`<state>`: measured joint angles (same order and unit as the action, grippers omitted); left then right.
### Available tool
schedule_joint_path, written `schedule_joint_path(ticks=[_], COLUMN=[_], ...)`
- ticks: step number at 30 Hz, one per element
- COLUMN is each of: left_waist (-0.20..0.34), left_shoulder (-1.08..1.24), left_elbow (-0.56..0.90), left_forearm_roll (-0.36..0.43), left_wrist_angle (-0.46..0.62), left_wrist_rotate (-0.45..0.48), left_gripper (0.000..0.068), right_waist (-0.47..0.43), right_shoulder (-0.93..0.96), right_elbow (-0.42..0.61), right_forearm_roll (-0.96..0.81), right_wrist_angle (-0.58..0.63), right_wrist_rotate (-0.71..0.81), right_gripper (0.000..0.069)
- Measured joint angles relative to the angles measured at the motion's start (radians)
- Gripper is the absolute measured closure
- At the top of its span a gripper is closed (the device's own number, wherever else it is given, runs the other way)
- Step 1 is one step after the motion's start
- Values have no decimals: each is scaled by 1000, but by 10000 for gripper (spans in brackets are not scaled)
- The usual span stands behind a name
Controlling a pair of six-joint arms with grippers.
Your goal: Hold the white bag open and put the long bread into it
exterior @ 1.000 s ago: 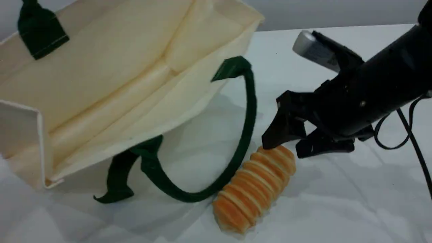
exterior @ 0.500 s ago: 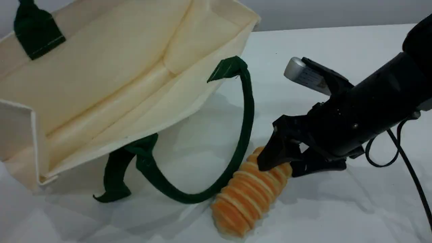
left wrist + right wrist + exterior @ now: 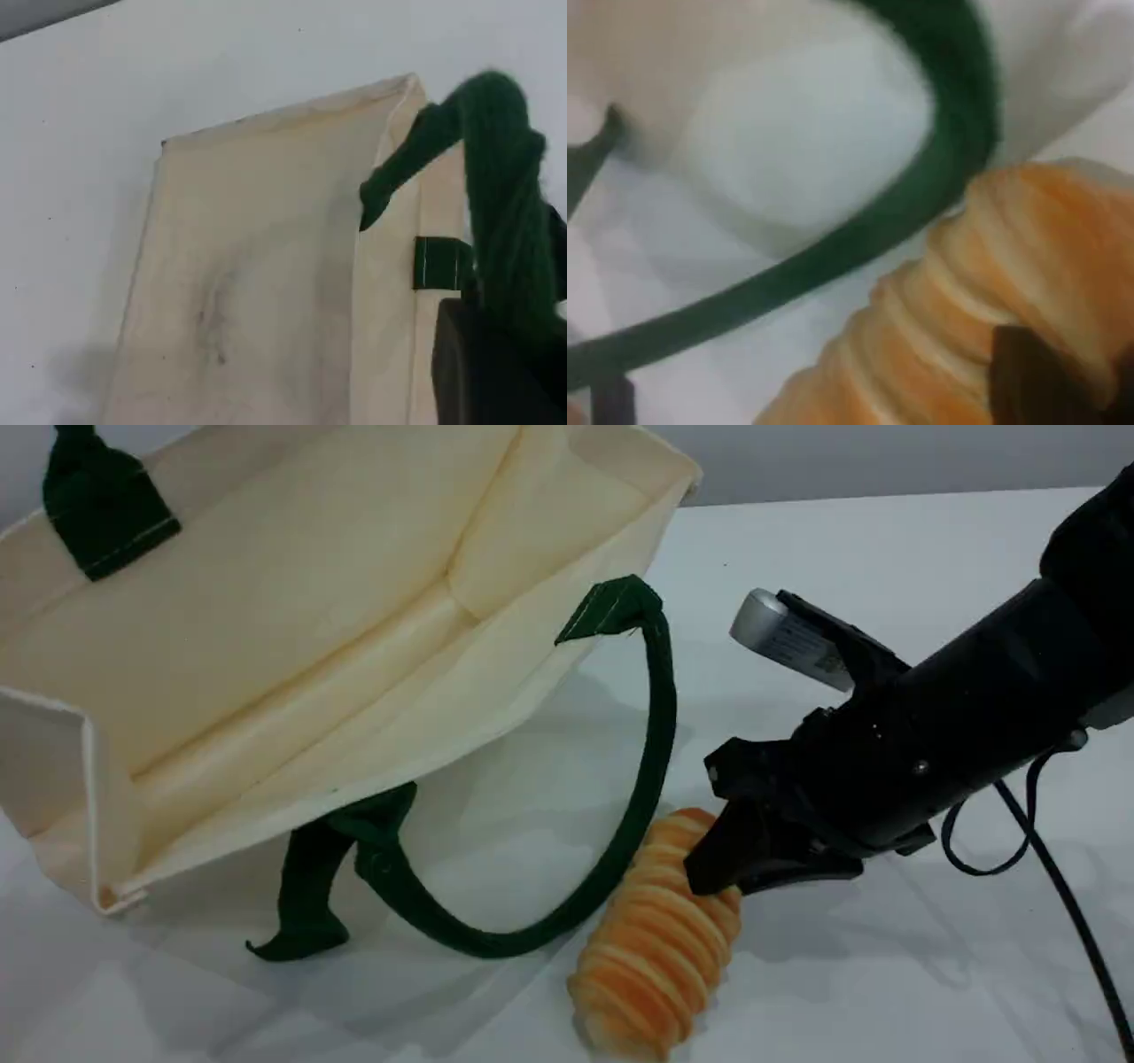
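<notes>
The white bag (image 3: 292, 629) lies tipped on its side, its mouth facing the camera and held wide. In the left wrist view my left gripper (image 3: 485, 367) is shut on the bag's upper green handle (image 3: 500, 195), with the bag's cream side (image 3: 257, 283) beyond it. The lower handle (image 3: 651, 753) loops down onto the table. Beside that loop lies the long bread (image 3: 660, 948), golden-orange with pale ridges. My right gripper (image 3: 722, 872) is shut on the bread's far end. In the right wrist view a dark fingertip (image 3: 1028, 381) presses into the loaf (image 3: 992, 301), next to the handle (image 3: 859, 239).
The white table (image 3: 886, 974) stretches to the right and front of the bread. The right arm's black cable (image 3: 1045, 841) hangs in a loop over the table at the right. A green strap tab (image 3: 102, 514) sits on the bag's top edge.
My right gripper dropped onto the bread's far end and went from open to shut on it. The loaf swung so its near end points more toward the camera. The bag barely shifted.
</notes>
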<state>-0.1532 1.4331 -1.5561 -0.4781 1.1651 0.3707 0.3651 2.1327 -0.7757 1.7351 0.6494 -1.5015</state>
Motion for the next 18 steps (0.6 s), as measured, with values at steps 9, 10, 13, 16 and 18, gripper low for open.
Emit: schedule_joint_path(ticks=[9, 10, 13, 16, 18], left_waist=[0, -1, -23, -49, -68], left_shoulder=[0, 0, 2, 21, 41], left_elbow=[0, 0, 0, 0, 0], left_forearm_roll=[-29, -43, -54, -54, -54], left_wrist_angle=[2, 2, -9, -43, -48], left_wrist_rotate=[12, 20, 56, 69, 69], left_gripper=[590, 590, 590, 590, 590], right_waist=[-164, -186, -256, -299, -297], right_shoulder=[-186, -213, -317, -425, -494], right_elbow=[1, 1, 1, 1, 1], right_forearm_roll=[-42, -72, -118, -120, -122], right_wrist_angle=[5, 5, 7, 7, 18], right_wrist_rotate=[106, 137, 204, 239, 247], right_gripper=[615, 615, 615, 615, 615])
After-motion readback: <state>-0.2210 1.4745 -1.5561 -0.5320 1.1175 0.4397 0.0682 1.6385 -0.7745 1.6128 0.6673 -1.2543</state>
